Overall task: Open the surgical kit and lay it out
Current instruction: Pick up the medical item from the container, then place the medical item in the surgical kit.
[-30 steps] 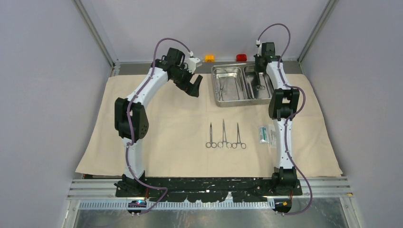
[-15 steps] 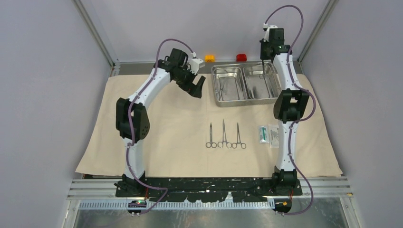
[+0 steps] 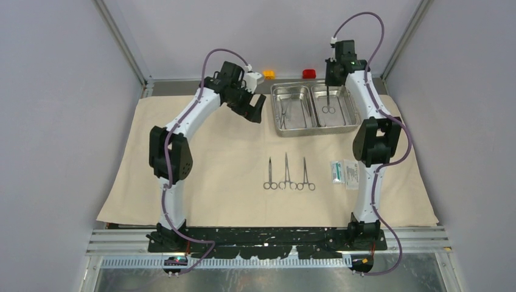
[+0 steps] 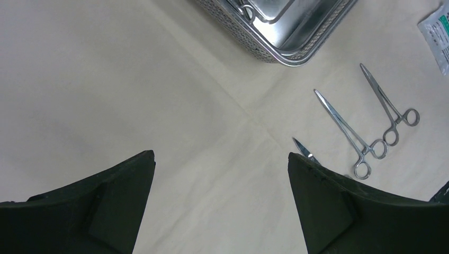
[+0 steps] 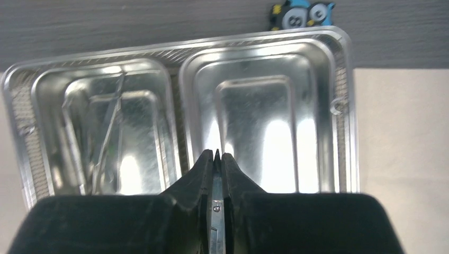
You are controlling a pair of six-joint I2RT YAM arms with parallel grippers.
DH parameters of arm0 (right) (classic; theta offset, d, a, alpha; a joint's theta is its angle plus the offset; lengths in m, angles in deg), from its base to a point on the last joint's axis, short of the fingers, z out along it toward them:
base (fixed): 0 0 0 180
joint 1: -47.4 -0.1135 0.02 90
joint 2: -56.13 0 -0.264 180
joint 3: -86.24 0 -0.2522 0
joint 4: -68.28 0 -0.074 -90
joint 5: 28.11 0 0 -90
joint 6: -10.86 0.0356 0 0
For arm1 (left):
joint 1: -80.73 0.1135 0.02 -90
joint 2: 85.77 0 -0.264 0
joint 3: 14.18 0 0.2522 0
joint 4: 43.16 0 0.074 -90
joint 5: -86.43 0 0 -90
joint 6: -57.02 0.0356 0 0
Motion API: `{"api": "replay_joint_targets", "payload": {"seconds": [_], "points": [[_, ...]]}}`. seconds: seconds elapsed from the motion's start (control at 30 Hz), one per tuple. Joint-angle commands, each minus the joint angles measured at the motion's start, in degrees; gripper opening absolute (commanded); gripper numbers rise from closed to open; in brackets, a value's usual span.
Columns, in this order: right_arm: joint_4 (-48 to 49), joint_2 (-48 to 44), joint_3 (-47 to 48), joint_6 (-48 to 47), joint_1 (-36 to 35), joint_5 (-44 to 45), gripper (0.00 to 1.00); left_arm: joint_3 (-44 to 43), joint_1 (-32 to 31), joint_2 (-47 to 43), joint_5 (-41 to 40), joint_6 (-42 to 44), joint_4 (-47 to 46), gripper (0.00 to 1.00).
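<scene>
Beige cloth (image 3: 213, 164) on the worktop (image 5: 106, 21): right gripper (image 5: 216, 156) pinching a pair of scissors hanging below it over the steel tray (image 5: 177, 106), right compartment; left gripper (image 4: 219, 159) spread above cloth, tray to its right

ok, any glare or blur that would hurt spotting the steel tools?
Right wrist: white glare patches on the tray floor; the right gripper and its held scissors are close and sharp, the tray behind blurred. Left wrist: laid-out clamps sharp, the left gripper dark, slightly soft. Top view: even light, faint shadows.
</scene>
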Motion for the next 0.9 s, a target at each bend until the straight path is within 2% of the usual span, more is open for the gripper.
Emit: {"api": "replay_joint_targets", "payload": {"seconds": [0.0, 0.37, 0.6, 0.87], "points": [[1.43, -10.70, -6.85, 7.62, -4.67, 1.00, 0.00, -0.13, 0.79, -6.25, -5.82, -2.06, -3.25, 1.00], [4.69, -20.44, -27.68, 18.73, -18.73, 5.57, 0.00, 6.50, 6.14, -12.74, -11.73, -5.31, -8.69, 1.00], [2.61, -19.56, -30.05, 25.07, -30.58, 9.51, 0.00, 8.49, 8.89, -16.36, -15.68, -7.02, -9.58, 1.00], [2.44, -15.43, -29.20, 32.51, -38.31, 10.68, 0.00, 11.00, 9.86, -20.21, -16.68, -7.04, -9.54, 1.00]]}}
